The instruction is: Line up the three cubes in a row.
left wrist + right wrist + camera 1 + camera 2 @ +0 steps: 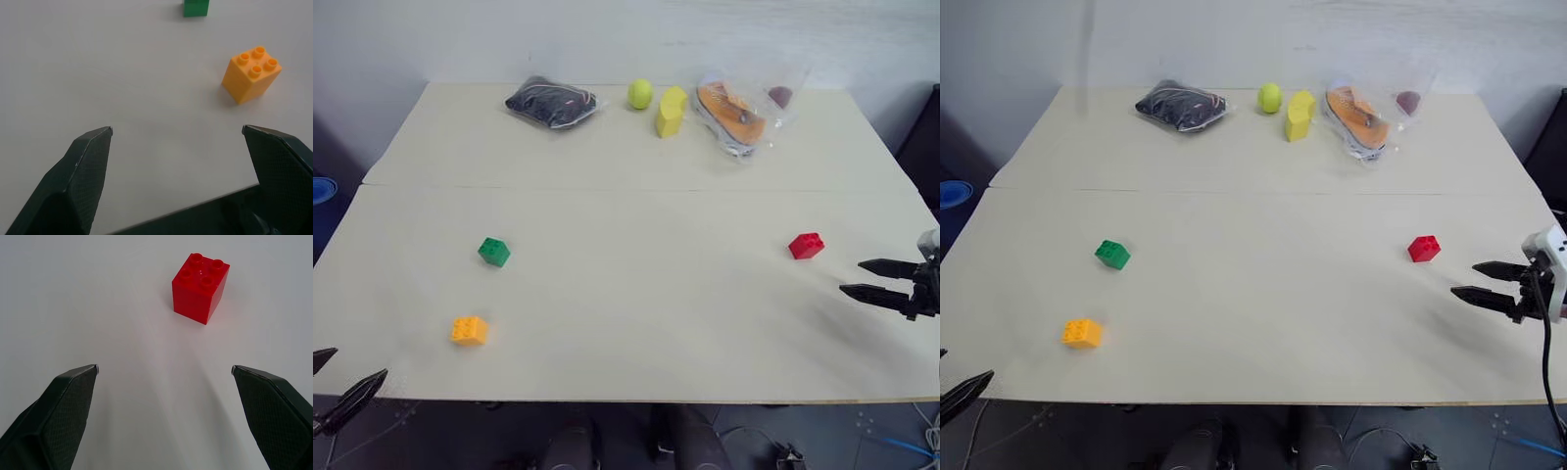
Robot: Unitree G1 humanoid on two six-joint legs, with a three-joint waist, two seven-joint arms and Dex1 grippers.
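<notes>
With both jaws wide and empty, I still have to center my right gripper (165, 369) squarely on the red cube (200, 281) before closing.

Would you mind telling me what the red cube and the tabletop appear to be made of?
The red cube looks like moulded hard plastic with a glossy finish: crisp edges, four round studs and faint highlights on top. The tabletop looks like a matte cream laminate or painted board, smooth and without glare; which of these is unclear.

It looks like a test room or lab. A wide pale beige table (636, 294) stands against a plain white wall (607, 39). On it lie small studded plastic toy bricks (494, 252) and clear bagged items (551, 102).
</notes>
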